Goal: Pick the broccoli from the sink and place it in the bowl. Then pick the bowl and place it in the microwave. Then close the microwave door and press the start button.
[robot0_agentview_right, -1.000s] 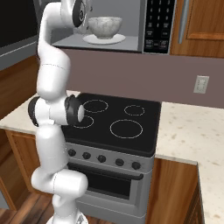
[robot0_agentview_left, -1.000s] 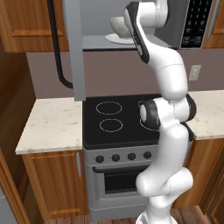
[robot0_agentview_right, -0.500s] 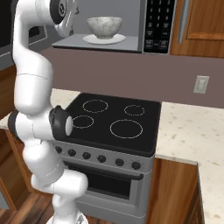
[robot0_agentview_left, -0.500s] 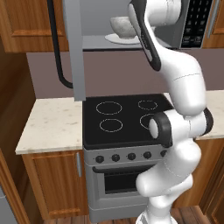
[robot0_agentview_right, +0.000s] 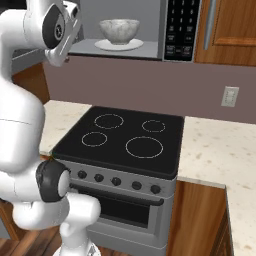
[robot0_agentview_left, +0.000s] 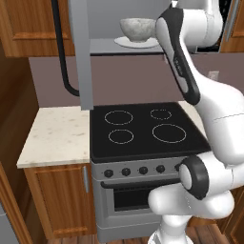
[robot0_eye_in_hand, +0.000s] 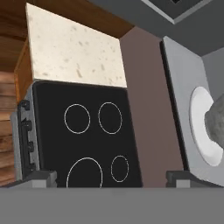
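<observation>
You've got the grey-framed microwave door (robot0_agentview_left: 78,52) swung open at left. The speckled grey-white stone-look bowl (robot0_agentview_right: 119,30) sits on a flat white plate (robot0_agentview_right: 119,44) inside the grey metal microwave (robot0_agentview_right: 181,30), above the black-topped stove (robot0_agentview_right: 122,140). Gripper (robot0_eye_in_hand: 113,176) is open wide, holding nothing.

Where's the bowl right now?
The bowl sits on a white plate inside the open microwave, above the stove. In the right base view it is left of the black button panel.
</observation>
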